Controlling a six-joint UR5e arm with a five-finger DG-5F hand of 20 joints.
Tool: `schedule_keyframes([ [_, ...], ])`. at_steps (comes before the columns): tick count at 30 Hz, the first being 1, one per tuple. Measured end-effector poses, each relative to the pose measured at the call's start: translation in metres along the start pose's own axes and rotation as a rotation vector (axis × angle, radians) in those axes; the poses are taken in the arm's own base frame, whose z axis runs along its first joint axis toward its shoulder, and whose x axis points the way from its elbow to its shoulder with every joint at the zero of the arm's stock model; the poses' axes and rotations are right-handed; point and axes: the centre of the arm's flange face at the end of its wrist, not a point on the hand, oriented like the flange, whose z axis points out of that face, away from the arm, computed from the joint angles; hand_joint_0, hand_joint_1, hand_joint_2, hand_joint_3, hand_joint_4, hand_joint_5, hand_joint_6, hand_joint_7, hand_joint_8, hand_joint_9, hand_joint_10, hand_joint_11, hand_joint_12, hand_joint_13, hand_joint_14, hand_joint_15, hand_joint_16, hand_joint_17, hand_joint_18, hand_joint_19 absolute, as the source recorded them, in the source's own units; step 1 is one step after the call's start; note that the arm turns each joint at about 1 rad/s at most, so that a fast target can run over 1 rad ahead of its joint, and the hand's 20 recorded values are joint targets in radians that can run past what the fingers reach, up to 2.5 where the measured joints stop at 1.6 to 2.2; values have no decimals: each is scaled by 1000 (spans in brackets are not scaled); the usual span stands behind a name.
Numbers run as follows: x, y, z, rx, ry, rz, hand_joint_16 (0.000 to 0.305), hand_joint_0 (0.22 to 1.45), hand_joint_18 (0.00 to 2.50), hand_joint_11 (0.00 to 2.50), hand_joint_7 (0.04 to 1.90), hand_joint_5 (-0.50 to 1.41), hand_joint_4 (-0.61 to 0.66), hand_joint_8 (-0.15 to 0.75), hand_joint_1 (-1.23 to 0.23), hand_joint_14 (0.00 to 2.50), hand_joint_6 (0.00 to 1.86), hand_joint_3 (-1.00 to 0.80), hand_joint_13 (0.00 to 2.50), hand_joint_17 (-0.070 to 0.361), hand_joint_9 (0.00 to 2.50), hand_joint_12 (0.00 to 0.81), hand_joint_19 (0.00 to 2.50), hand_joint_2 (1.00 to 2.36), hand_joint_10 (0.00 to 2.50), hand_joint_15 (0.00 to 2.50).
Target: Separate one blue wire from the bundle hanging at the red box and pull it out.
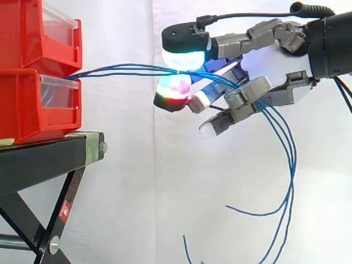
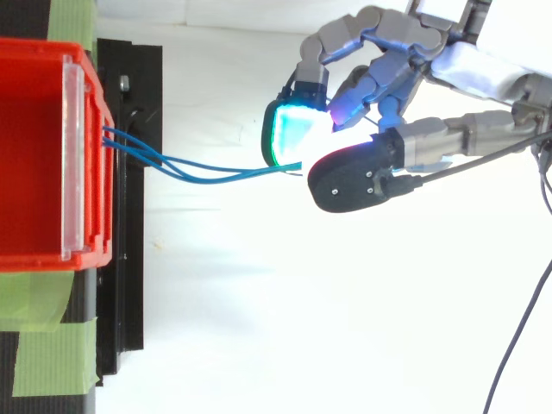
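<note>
Where the blue wires [image 1: 126, 69] [image 2: 216, 172] leave the front of the lower red bin [image 1: 27, 110], at about 9 o'clock in the side view, they run nearly level toward 3 o'clock and into the hand [image 1: 247, 39] [image 2: 431, 138], which sits at 2 o'clock. They pass between two glowing pads [image 1: 184, 58], one cyan-white above and one red-green below, which are closed together in a pinch on the wires. Whether one strand or several is caught cannot be told. Past the pinch the wires cross the lower fingers, whose white pads point toward 8 o'clock, then droop in long loops toward 5 o'clock, their loose ends hanging free before the white curtain [image 1: 121, 192]. A second red bin [image 1: 22, 33] is stacked on the lower one, and each has a clear plastic front strip [image 1: 58, 19]. Both rest on a black stand [image 1: 38, 159] [image 2: 129, 259] patched with green tape [image 1: 91, 146] [image 2: 47, 345]. From above, the bin [image 2: 34, 50] lies at 9 o'clock and the wires reach toward 3 o'clock, ending under the cyan pad. A small red sticker [image 1: 64, 210] on the stand's leg carries print too small to read.
</note>
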Motion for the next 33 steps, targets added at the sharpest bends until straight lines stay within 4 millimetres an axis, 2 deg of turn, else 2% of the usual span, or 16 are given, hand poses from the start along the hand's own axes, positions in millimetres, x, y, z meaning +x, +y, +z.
schedule_keyframes([
  [9, 1, 0, 0, -1, 1, 3, 48, 578, 662, 1253, 1064, -224, 211, 358, -758, 634, 837, -500, 1441, 108, 1020, 313, 732, 1000, 17, 1435],
  [17, 2, 1, 0, 0, 2, 4, 47, 654, 669, 1252, 1056, -224, 205, 354, -783, 600, 852, -354, 1446, 106, 1026, 303, 733, 1014, 17, 1467],
  [28, 2, 1, -1, 0, 3, 3, 47, 657, 682, 1270, 1072, -223, 121, 356, -725, 625, 868, -70, 1453, 105, 1046, 301, 739, 1030, 15, 1449],
  [33, 3, 1, 0, 0, 4, 5, 46, 669, 683, 1276, 1065, -223, 121, 351, -722, 636, 869, -17, 1450, 105, 1049, 295, 734, 1031, 15, 1460],
])
